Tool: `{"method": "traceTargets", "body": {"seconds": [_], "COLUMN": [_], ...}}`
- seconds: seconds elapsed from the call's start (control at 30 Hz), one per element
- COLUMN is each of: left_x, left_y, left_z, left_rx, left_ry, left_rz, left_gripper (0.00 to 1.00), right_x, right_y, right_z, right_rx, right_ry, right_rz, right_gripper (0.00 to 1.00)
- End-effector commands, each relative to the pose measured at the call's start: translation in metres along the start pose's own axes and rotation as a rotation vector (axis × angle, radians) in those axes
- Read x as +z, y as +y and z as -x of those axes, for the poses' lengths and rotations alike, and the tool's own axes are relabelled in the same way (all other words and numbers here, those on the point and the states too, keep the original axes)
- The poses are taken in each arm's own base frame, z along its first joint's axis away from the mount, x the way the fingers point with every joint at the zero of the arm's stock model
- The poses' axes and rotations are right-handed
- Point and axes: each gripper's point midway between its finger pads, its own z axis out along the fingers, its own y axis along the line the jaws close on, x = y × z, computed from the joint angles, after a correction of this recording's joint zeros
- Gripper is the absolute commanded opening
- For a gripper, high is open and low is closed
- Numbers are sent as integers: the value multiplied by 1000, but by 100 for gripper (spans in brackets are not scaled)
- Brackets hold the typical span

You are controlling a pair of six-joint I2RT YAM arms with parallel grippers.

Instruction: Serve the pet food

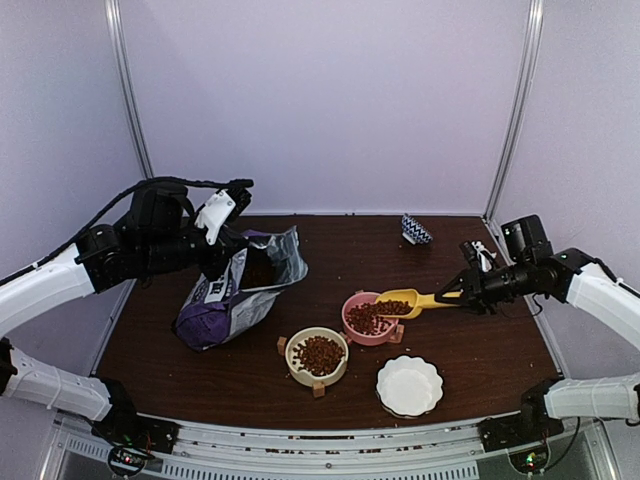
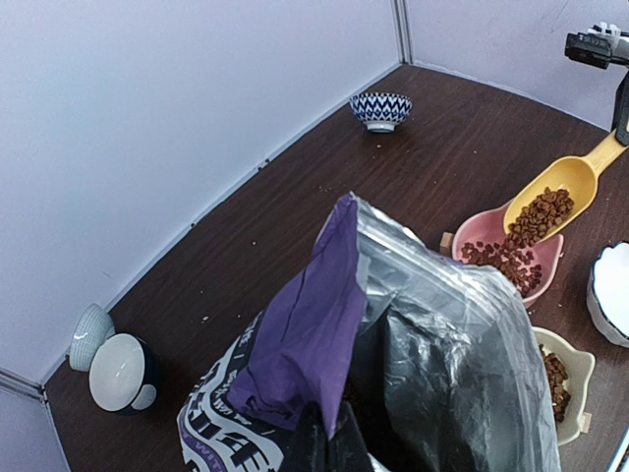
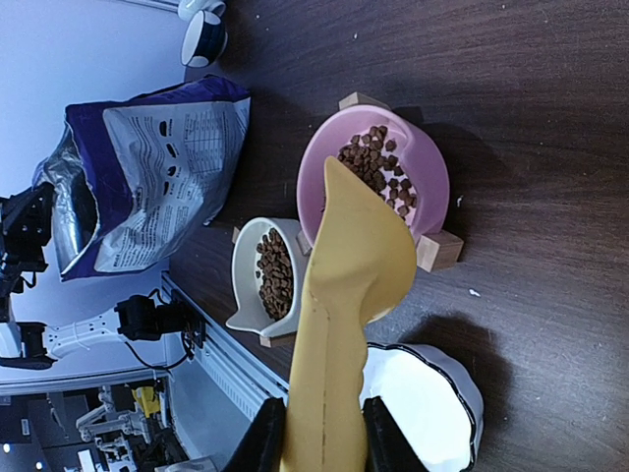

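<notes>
**Scoop held over the pink bowl, bag pinched open**

We note the dark wooden table [image 1: 500, 340] first, with everything else set out on it.

The purple bag [image 1: 235, 290] is the largest item. It slumps at the left of the table with its mouth open and its silver lining showing. The left gripper [image 2: 324, 442] is clenched on the purple top edge of that mouth and holds it up.

Three dishes sit near the front centre:
- The cream bowl [image 1: 297, 368] is nearest the bag and rests on small wooden feet.
- The pink bowl [image 1: 350, 322] is just behind it to the right, also on wooden feet.
- The white scalloped dish [image 1: 410, 385] is well in front of the pink bowl and has nothing in it.

A blue-and-white patterned bowl [image 1: 416, 230] stands apart by the back wall.

The right gripper [image 3: 324, 442] is closed around the handle of the yellow scoop [image 1: 405, 303]. The scoop reaches in from the right, and its cup hangs over the right rim of the pink bowl. From the right wrist we see only its underside, tipped toward that bowl.

The pet food [image 1: 393, 307] lies in three places:
- a load in the scoop's cup
- a loose heap in the pink bowl
- another heap filling the middle of the cream bowl

A few crumbs dot the table near the bag.
</notes>
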Motion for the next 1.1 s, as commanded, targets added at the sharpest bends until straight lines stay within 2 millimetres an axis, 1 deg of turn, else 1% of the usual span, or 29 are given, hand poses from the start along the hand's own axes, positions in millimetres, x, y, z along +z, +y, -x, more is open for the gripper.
{"method": "traceTargets", "body": {"seconds": [0.0,0.07,0.27,0.43,0.67,0.83,0.97,1.07], "left_x": [4,4,2,1,-2,-2,-2,-3], "left_y": [6,6,7,8,9,9,10,12], "left_z": [5,5,8,8,9,10,10,11], "left_rx": [-7,-7,-8,-8,-13,-12,-15,-21], "left_ry": [-18,-17,-26,-26,-34,-37,-38,-40], "left_rz": [30,30,34,37,39,43,45,54], "left_gripper": [0,0,0,0,0,0,0,0], "right_x": [-12,-16,-25,-31,-29,-29,-35,-46], "right_y": [-1,2,2,10,23,31,38,46], "right_z": [1,3,6,13,16,18,25,38], "right_rx": [-61,-75,-126,-170,-246,-336,-412,-433], "right_ry": [17,19,52,61,91,101,66,-21], "right_rz": [-72,-84,-156,-180,-216,-288,-352,-373], "right_gripper": [6,5,5,5,6,5,6,5]}}
